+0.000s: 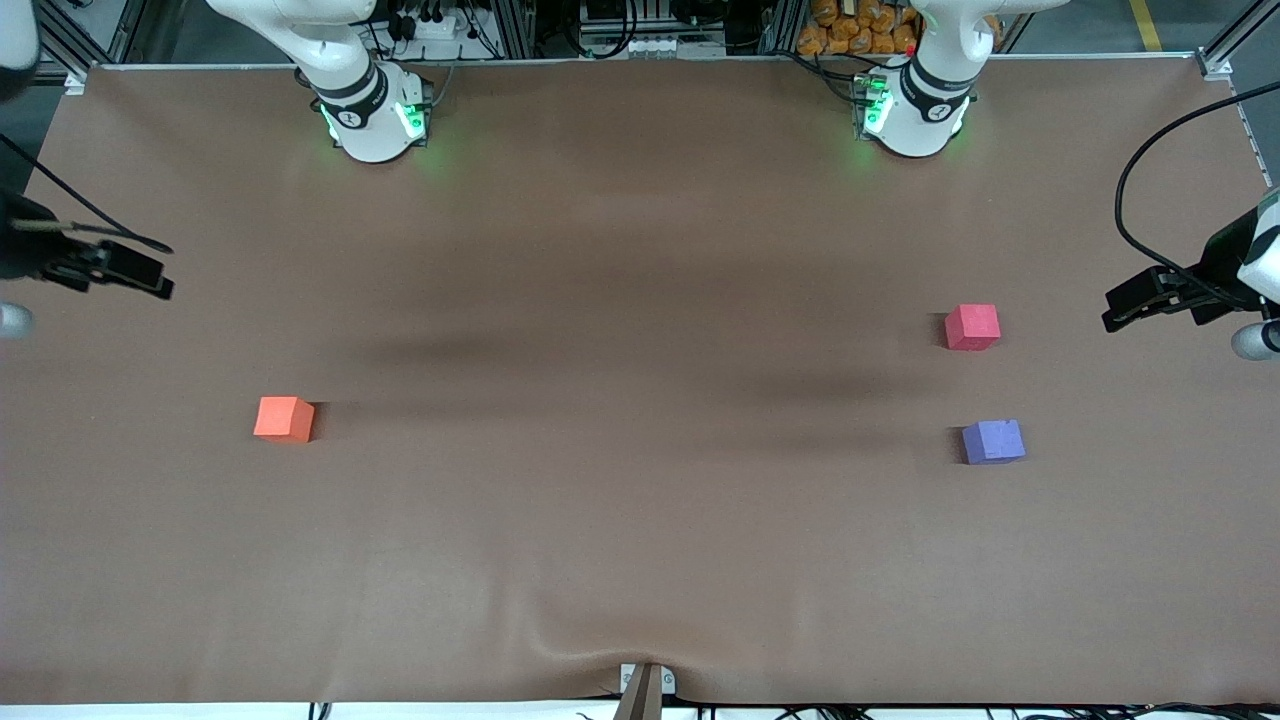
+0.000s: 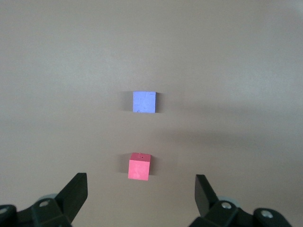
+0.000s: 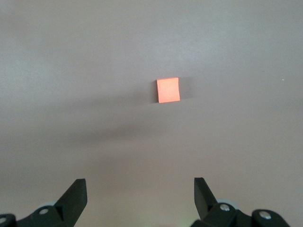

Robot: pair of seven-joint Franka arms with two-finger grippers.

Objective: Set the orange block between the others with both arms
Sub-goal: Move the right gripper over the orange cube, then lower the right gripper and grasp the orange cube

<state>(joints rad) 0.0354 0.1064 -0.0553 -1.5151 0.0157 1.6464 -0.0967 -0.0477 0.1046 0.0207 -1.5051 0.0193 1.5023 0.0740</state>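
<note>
The orange block [image 1: 284, 418] [image 3: 168, 90] lies alone on the brown table toward the right arm's end. The others lie toward the left arm's end. They are a pinkish-red cube [image 1: 972, 327] [image 2: 139, 167] and a purple-blue cube [image 1: 993, 441] [image 2: 144, 101] nearer the front camera, with a gap between them. My left gripper [image 1: 1115, 307] [image 2: 141, 187] hangs open and empty at the table's end beside the pinkish-red cube. My right gripper [image 1: 160, 280] [image 3: 139, 184] hangs open and empty at its own end of the table, apart from the orange block.
The two arm bases [image 1: 375, 115] [image 1: 912, 112] glow green along the table's back edge. A black cable [image 1: 1135, 190] loops by the left arm. The brown table cover [image 1: 640, 560] wrinkles near a bracket [image 1: 645, 688] at the front edge.
</note>
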